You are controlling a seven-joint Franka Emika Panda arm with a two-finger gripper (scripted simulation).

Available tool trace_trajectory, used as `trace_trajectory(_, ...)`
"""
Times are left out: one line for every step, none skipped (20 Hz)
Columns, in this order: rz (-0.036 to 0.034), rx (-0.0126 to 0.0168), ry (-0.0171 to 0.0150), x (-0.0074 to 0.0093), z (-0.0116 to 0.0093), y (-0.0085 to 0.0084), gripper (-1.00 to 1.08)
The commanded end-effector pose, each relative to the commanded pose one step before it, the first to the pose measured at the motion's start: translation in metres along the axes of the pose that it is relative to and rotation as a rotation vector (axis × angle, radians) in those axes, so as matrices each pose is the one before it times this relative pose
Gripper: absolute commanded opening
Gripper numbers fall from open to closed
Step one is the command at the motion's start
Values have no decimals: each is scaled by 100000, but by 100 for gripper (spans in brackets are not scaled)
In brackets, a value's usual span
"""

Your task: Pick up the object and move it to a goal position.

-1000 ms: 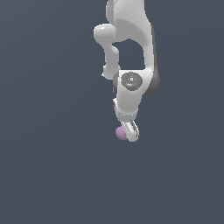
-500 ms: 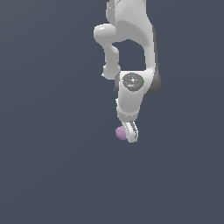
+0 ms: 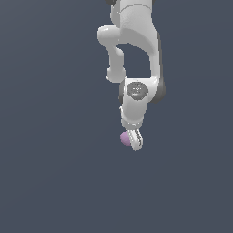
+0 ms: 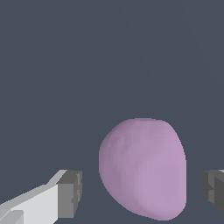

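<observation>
The object, a small pale purple lumpy ball (image 3: 124,138), lies on the flat dark grey ground below the white arm in the exterior view. My gripper (image 3: 132,140) points down right at it, and its white fingers (image 3: 136,140) hide part of the ball. In the wrist view the ball (image 4: 142,168) sits between the two dark grey fingertip pads (image 4: 70,194). A narrow gap shows on each side of it, so my gripper (image 4: 142,192) is open around the ball and does not touch it.
The dark grey ground (image 3: 54,182) spreads evenly all around. No other object, edge or goal marker shows in either view.
The wrist has sunk slightly towards the ball. The ball has not moved.
</observation>
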State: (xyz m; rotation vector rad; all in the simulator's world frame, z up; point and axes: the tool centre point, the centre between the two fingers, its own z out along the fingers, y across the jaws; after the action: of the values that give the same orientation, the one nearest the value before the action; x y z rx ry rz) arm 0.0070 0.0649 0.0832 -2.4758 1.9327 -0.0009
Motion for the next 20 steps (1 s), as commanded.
trace_trajectory(102,-114,1,-24,1364,88,100)
trace_trajectory(69,1,4,16,435,11,100)
trace_trajectory(0,0,0,-20,360,-4,100)
trace_trajectory(69,5,-1,29,282,-8,100)
trace_trajectory(0,0,0,-7,208,-25,100)
trace_trajectory(0,0,0,-1,131,-33,100)
trace_trajectory(0,0,0,3,62,-34,100)
trace_trajectory(0,0,0,2,15,-15,100)
trace_trajectory(0,0,0,0,0,0,-100)
trace_trajectory(0,0,0,0,0,0,-100)
trace_trajectory(0,0,0,0,0,0,-100)
trace_trajectory(0,0,0,0,0,0,-100)
trace_trajectory(0,0,0,0,0,0,-100)
trace_trajectory(0,0,0,0,0,0,-100)
trace_trajectory(0,0,0,0,0,0,-100)
trace_trajectory(0,0,0,0,0,0,-100)
trace_trajectory(0,0,0,0,0,0,-100)
trace_trajectory(0,0,0,0,0,0,-100)
trace_trajectory(-11,154,3,5,-84,-47,-100)
trace_trajectory(0,0,0,41,-10,7,-100)
